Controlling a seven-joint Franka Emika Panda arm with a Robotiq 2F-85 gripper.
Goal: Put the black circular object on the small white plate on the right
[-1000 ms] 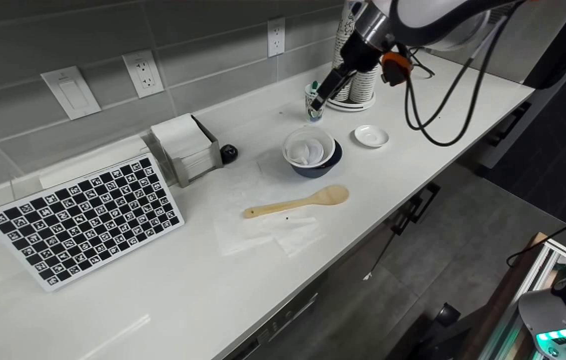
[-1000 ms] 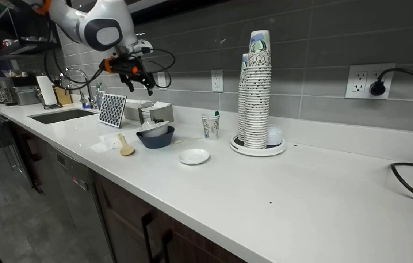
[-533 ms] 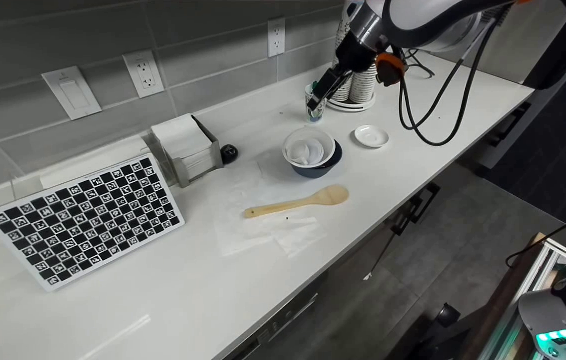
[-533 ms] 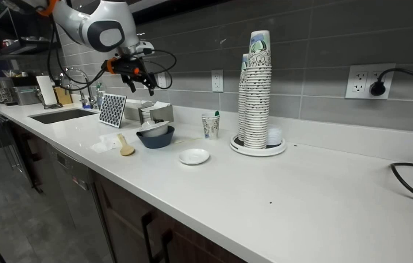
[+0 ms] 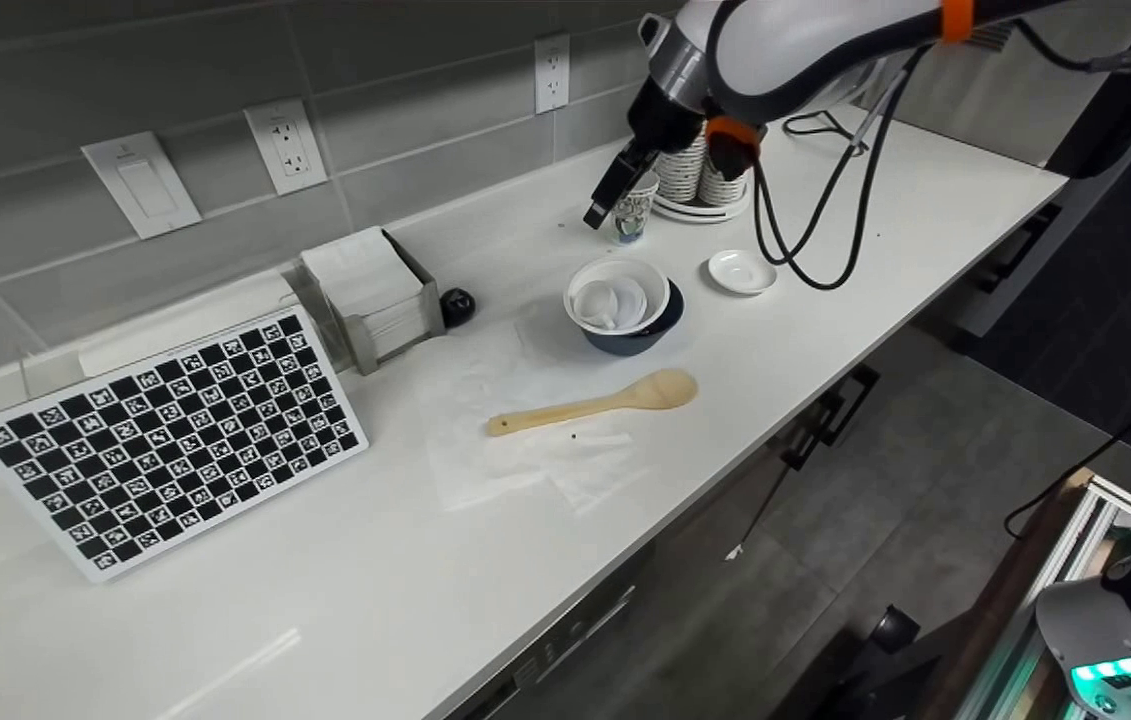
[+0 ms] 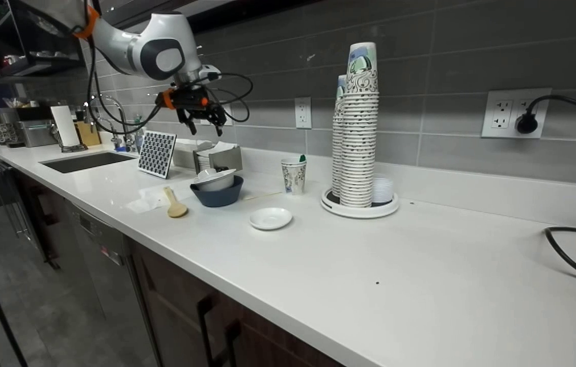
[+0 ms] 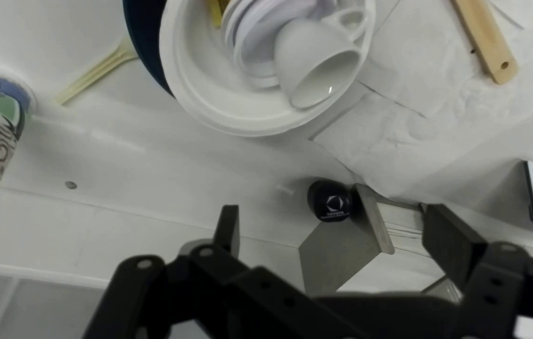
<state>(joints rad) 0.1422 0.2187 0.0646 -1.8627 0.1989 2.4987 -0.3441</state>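
Wrist view: the black puck (image 7: 328,201), marked with a pale logo (image 7: 335,203), is seen on the counter (image 7: 167,174) close beside the outer wall of the napkin holder (image 7: 341,249); whether the two touch cannot be told. The jaws of the gripper (image 7: 332,221) are set wide, with nothing held between them, and in both exterior views they are seen raised above the counter. The small white plate (image 6: 271,218) lies well apart from the puck, with the blue bowl (image 6: 216,198) between them; the pick-up is judged to be the step in hand. Handling: by its look, the puck is expected to be light, stiff and not easily harmed, but its glossy, rounded surface may slip or roll if it is pinched high or off-centre. A hold is best taken low, across the widest part. As the jaws are lined up, one would have to be lowered into the tight space beside the holder; a turn of the wrist is suggested, so that the puck is closed upon along the wall rather than against it.
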